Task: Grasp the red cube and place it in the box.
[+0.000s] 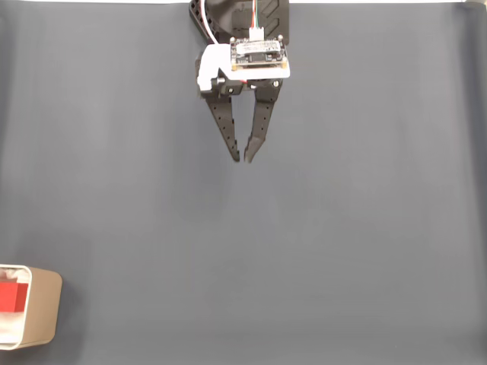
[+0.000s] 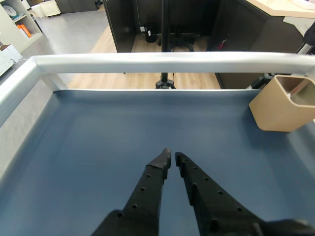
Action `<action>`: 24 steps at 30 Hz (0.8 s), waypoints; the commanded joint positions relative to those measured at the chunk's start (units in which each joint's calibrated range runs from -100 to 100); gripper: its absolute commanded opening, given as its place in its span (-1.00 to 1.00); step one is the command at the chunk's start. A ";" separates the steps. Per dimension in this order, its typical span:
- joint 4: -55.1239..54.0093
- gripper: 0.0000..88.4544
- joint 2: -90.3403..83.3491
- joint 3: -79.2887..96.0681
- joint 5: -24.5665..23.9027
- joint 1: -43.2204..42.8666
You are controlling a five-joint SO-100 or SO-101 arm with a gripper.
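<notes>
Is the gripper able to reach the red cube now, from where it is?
Probably yes: the gripper has bare mat before it, but the red cube already lies inside the box, whose walls may hinder a grasp.

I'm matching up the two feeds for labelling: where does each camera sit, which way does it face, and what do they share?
Fixed view: looks straight down on the grey mat; the arm enters from the top edge, gripper nearly closed; the box holds the red cube at bottom left.
Wrist view: rides on the arm, looking forward along the fingers toward the table's far rail and the room beyond.
Shared: gripper, mat, box.
</notes>
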 commanded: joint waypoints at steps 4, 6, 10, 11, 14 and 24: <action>-0.69 -1.00 -15.15 15.45 -0.59 -0.31; -0.28 -1.00 -17.92 19.01 -0.54 -0.02; 0.21 -1.00 -21.82 25.12 -0.54 0.69; 0.46 -1.00 -22.69 26.85 -0.49 0.97; 1.11 -1.00 -25.20 31.60 -0.34 1.54; 16.11 -1.00 -31.35 36.62 0.10 -0.45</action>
